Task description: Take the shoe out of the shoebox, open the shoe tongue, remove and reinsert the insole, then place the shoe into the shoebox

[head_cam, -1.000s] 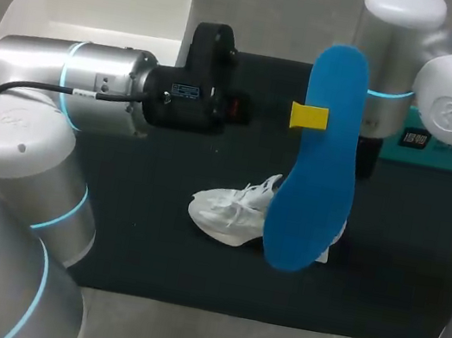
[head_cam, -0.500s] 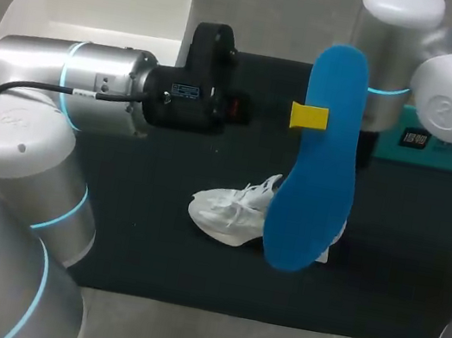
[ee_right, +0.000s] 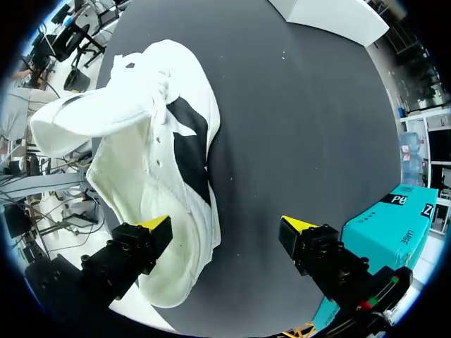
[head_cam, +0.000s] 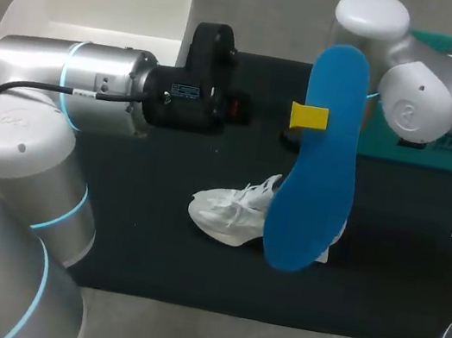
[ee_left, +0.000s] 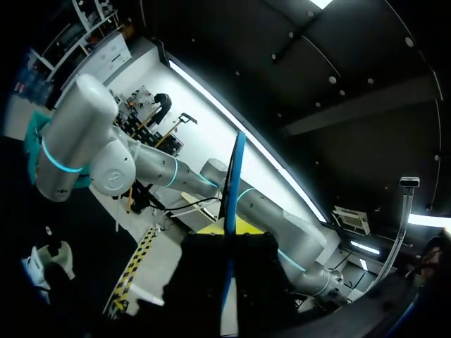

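Observation:
My left gripper [head_cam: 307, 116] is shut on a blue insole [head_cam: 321, 168] and holds it upright in the air above the table. In the left wrist view the insole [ee_left: 233, 183] shows edge-on, running out from between the fingers of the left gripper [ee_left: 229, 250]. A white shoe [head_cam: 231, 214] lies on its side on the black mat, partly behind the insole. My right gripper [ee_right: 225, 224] hangs open just above the shoe [ee_right: 155, 141], one yellow tip over the heel opening, the other over bare mat. In the head view the insole hides the right gripper.
The white shoebox [head_cam: 106, 3] stands open at the back left corner. A teal box [head_cam: 444, 150] sits at the right edge, close beside my right gripper in the wrist view [ee_right: 384, 225]. The black mat [head_cam: 143, 242] covers the table.
My right arm has swung to the left at the back of the table. The left arm and the insole have not moved, and the shoe lies where it was.

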Tool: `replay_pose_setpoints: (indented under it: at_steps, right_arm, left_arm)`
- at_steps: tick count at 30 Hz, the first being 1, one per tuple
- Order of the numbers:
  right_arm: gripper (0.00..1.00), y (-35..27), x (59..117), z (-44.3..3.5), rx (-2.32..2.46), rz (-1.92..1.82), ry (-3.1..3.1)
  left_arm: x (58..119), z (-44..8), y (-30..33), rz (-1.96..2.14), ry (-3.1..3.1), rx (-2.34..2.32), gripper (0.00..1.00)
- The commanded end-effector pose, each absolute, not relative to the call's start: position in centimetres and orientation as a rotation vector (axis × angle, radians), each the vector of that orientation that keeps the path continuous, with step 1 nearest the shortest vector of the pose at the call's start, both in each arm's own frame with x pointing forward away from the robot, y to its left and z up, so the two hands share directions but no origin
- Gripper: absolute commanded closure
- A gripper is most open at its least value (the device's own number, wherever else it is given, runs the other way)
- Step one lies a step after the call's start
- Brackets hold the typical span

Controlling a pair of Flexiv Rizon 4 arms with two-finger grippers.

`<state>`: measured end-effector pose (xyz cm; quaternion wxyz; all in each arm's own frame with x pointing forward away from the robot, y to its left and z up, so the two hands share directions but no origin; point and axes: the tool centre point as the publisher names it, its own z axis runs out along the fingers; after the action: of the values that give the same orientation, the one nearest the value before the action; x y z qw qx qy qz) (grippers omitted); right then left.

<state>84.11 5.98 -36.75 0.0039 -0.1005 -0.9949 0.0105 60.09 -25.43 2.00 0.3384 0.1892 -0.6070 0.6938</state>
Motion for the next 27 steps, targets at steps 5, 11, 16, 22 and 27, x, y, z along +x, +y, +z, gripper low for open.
replay_pose_setpoints:
  at_steps: [5,11,16,22,27]
  right_arm:
    - [0.07,8.1,85.2,-39.7,-0.268,0.001,-3.079]
    - [1.0,8.6,83.8,-40.1,-0.192,-0.063,-3.039]
    - [1.0,8.6,83.8,-40.1,-0.192,-0.063,-3.039]
    - [1.0,8.6,83.8,-40.1,-0.192,-0.063,-3.039]
    - [1.0,8.4,83.9,-39.6,-0.263,-0.098,-3.04]
  left_arm:
    - [60.2,2.0,-25.9,1.809,-1.578,0.492,1.0]
    - [60.2,2.0,-25.9,1.809,-1.578,0.492,1.0]
    - [60.2,2.0,-25.9,1.809,-1.578,0.492,1.0]
    - [60.2,2.0,-25.9,1.809,-1.578,0.492,1.0]
    - [60.2,2.0,-25.9,1.809,-1.578,0.492,1.0]
